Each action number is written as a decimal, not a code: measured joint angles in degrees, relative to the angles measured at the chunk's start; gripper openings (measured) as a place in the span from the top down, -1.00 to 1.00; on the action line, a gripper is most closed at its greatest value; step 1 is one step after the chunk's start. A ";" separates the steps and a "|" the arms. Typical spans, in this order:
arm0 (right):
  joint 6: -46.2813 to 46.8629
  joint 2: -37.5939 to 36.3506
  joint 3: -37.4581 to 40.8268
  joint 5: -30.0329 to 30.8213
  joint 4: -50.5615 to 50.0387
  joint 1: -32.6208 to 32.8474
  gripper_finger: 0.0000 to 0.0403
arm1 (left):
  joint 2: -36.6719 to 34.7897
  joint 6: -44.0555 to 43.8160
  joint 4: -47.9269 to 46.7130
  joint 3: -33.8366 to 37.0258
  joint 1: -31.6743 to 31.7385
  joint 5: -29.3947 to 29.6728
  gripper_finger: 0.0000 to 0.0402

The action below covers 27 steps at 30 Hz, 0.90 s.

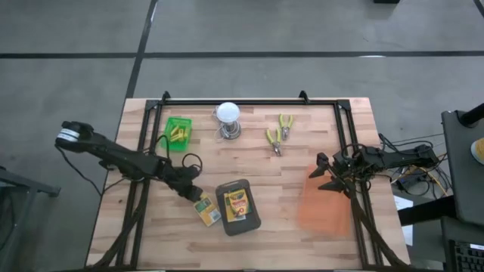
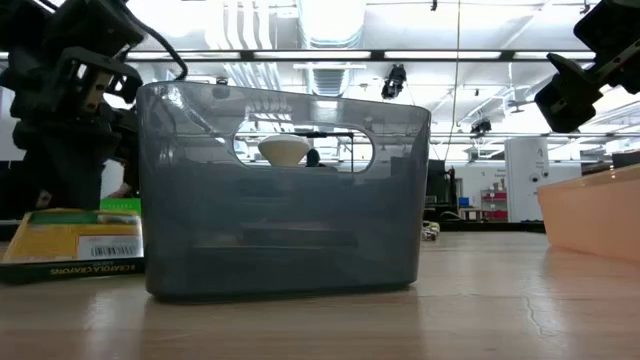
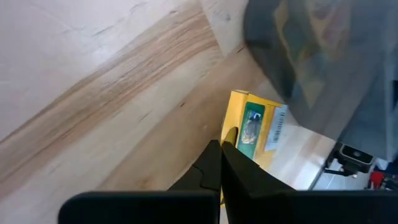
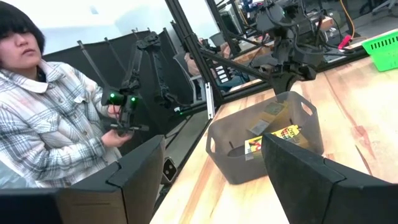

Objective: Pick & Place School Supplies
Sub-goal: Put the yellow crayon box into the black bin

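one crayon box [image 1: 207,210] beside grey bin [image 1: 258,219] | left claw [image 1: 195,195] closed on the crayon box | right claw [image 1: 324,172] open, empty

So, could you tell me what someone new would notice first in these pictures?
Probably the dark grey bin near the table's front edge, with a crayon box lying inside it. Right beside it, the left gripper is at a second crayon box lying on the wood, its fingers shut. Further off, the right gripper waits open above an orange bin.
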<state>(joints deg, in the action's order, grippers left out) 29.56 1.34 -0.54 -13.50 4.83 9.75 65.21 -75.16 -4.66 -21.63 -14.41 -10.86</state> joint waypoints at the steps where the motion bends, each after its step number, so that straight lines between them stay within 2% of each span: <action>1: 0.00 0.00 0.00 0.01 0.00 0.01 -0.29 | -0.80 -0.04 -0.40 0.00 0.00 0.36 1.00; 9: 0.00 -0.01 0.00 -0.01 -0.01 0.01 -0.32 | -5.74 1.44 -9.47 -3.62 0.00 3.31 1.00; 20: 0.00 -0.06 0.00 -0.01 -0.04 0.01 -0.30 | -6.66 10.56 -30.59 -18.78 -0.02 11.95 1.00; 27: 0.00 -0.07 0.00 0.01 -0.04 -0.01 -0.31 | -6.64 13.78 -37.49 -26.40 -0.04 16.06 1.00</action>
<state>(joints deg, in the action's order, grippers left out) 29.56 1.28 -0.54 -13.50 4.80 9.74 58.57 -61.38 -42.15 -48.02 -14.46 5.19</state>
